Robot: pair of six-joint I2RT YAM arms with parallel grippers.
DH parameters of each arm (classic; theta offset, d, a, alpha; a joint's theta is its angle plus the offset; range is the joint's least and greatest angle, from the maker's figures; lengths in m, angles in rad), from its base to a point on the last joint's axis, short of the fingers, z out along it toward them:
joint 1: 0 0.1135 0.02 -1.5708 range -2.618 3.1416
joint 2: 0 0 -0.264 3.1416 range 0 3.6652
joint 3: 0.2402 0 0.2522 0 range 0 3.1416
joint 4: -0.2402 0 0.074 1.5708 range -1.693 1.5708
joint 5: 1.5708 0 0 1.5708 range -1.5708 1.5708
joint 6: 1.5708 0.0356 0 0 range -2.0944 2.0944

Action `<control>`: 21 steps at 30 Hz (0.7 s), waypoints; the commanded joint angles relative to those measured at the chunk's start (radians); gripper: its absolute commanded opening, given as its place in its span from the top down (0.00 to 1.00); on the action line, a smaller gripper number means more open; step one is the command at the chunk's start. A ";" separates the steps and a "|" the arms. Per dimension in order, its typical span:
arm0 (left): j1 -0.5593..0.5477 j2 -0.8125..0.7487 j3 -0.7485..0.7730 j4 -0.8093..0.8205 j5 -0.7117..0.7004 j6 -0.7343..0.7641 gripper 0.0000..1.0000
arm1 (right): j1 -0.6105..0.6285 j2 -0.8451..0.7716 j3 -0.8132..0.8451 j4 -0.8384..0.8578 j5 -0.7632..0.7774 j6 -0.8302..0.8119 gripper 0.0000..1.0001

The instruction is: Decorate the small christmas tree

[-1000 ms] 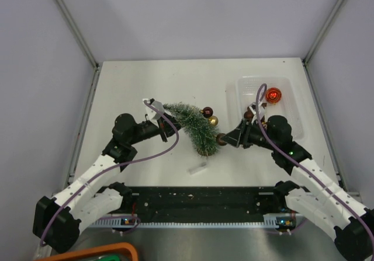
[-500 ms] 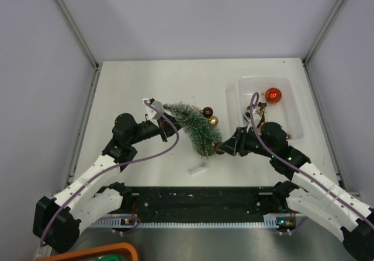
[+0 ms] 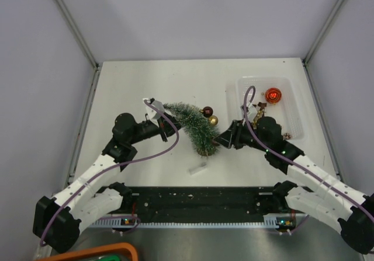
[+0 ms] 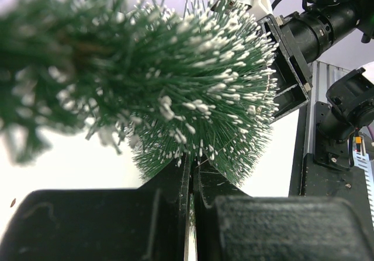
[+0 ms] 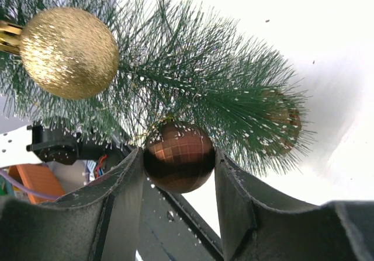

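Note:
The small christmas tree (image 3: 194, 128) leans bent over the table, its wooden disc base (image 5: 286, 121) low at the near end. My left gripper (image 3: 172, 125) is shut on the tree's upper stem among the bristles (image 4: 198, 97); in the left wrist view the left gripper (image 4: 191, 176) has its jaws together. A gold bauble (image 3: 213, 121) and a dark red bauble (image 3: 208, 111) hang on the tree. My right gripper (image 3: 221, 139) is shut on a brown bauble (image 5: 178, 162), which is pressed into the lower bristles. The gold bauble (image 5: 69, 52) shows close above it.
A clear plastic tray (image 3: 239, 87) at the back right holds a red bauble (image 3: 273, 95). A small pale piece (image 3: 198, 168) lies on the table in front of the tree. A black rail (image 3: 198, 202) runs along the near edge.
My right gripper has moved the brown bauble slightly left, further into the tree's lower bristles. The left arm and the tree have stayed put.

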 commanded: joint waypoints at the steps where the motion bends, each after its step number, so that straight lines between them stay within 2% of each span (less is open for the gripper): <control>1: -0.006 0.006 0.037 -0.015 0.023 -0.015 1.00 | 0.013 -0.009 0.004 0.120 0.070 0.007 0.83; 7: -0.006 0.008 0.037 -0.015 0.023 -0.013 1.00 | 0.013 -0.110 -0.036 0.057 0.173 0.010 0.84; 11: -0.006 0.008 0.035 -0.012 0.023 -0.016 1.00 | 0.015 -0.135 -0.095 -0.003 0.165 0.018 0.84; 21: -0.006 0.008 0.035 -0.017 0.022 -0.015 1.00 | 0.015 -0.101 -0.102 0.075 0.136 0.019 0.84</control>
